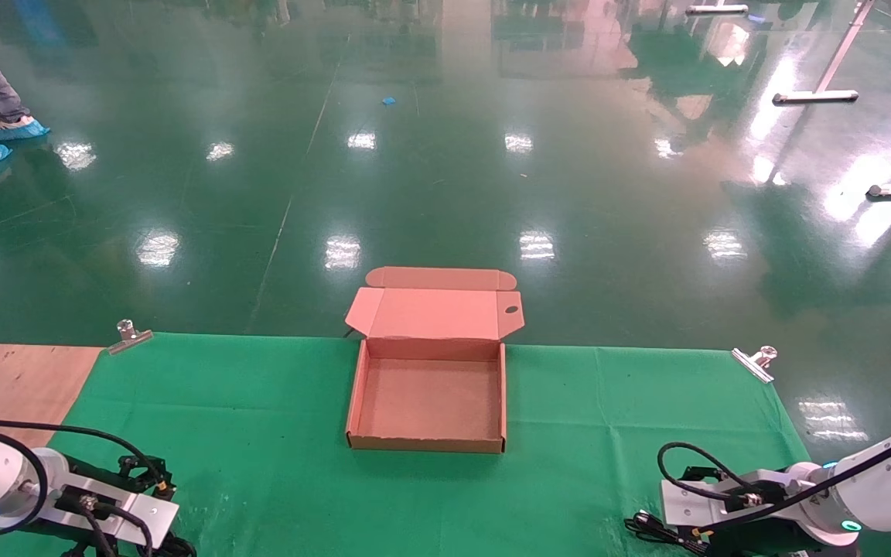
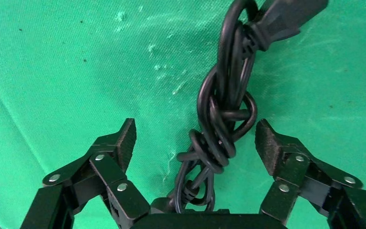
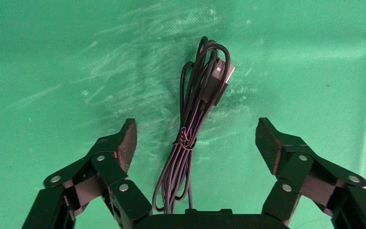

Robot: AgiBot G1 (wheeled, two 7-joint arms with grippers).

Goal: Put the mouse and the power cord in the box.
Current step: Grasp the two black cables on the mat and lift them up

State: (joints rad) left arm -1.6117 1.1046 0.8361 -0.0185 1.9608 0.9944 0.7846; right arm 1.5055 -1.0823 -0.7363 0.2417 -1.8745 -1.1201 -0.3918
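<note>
Mouse and power cord both lie on the green cloth [image 1: 260, 402] at its near edge, one under each arm, while the box [image 1: 428, 445] sits open and empty in the middle of the cloth, its lid flap [image 1: 434, 313] folded back on the far side.

At the near left corner the left gripper [image 2: 195, 143] hangs with its fingers spread wide, holding nothing. The power cord [image 2: 221, 119], a knotted bundle of thick black cable, lies on the cloth directly between the two pads, touching neither. Its long axis runs straight away from the wrist, parallel to the fingers, so a plain closing of the fingers would meet it across its narrow width. Its chunky plug end [image 2: 286, 19] is at the far tip of the bundle, partly cut off by the frame edge.

At the near right corner the right gripper [image 3: 195, 140] is likewise wide open and empty, over a thin coiled cord [image 3: 195, 124] with a USB plug [image 3: 224, 71] at its far end. This cord also lies lengthwise between the pads.

The mouse body itself cannot be seen in any view; presumably it is hidden under the right wrist, at the cord's near end. In the head view both bundles are almost wholly covered by the arms, and only a little black cable [image 1: 650, 530] shows beside the right arm. Each arm is about equally far from the box.
</note>
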